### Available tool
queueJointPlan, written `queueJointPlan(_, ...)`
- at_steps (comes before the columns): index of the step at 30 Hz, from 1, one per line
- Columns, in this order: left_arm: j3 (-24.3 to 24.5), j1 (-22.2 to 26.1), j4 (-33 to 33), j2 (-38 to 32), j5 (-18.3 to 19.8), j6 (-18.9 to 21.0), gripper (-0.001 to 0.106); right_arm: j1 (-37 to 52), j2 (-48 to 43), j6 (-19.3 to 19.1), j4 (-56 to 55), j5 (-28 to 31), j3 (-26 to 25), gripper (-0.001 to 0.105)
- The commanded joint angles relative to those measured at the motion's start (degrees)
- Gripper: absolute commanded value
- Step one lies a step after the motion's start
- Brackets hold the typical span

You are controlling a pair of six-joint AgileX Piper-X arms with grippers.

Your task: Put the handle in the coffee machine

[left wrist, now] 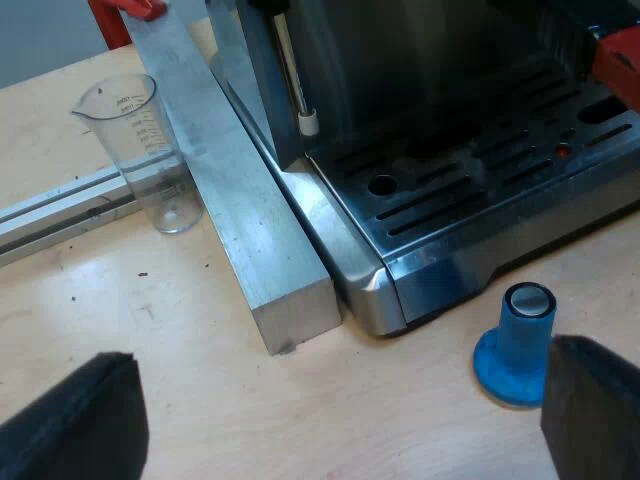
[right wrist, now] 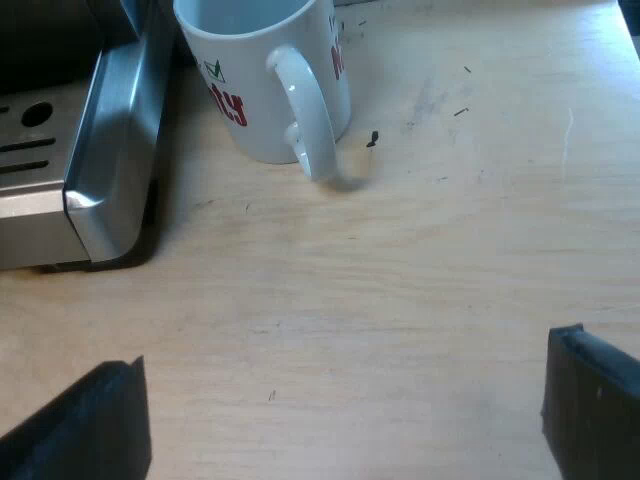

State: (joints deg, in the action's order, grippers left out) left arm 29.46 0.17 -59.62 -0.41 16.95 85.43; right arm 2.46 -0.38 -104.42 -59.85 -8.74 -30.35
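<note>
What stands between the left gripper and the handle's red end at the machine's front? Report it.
The blue tamper stands on the table before the drip tray, close by the open left gripper, on the way to the handle's red end over the tray. Nothing else visible blocks it.

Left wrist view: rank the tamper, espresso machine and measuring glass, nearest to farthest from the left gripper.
1. Blue tamper, right by the left gripper.
2. Espresso machine, front corner just beyond.
3. Measuring glass, past the metal bar.
</note>
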Motion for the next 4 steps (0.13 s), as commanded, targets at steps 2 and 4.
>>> queueJointPlan(2, 0.1, 0.03, 0.84, -8.09, 0.06, 0.06, 0.081, 0.2, -1.61, -0.77, -0.01, -0.41, -0.22, 0.08)
queueJointPlan(4, 0.1, 0.03, 0.84, -8.09, 0.06, 0.06, 0.081, 0.2, -1.61, -0.77, -0.01, -0.41, -0.22, 0.08)
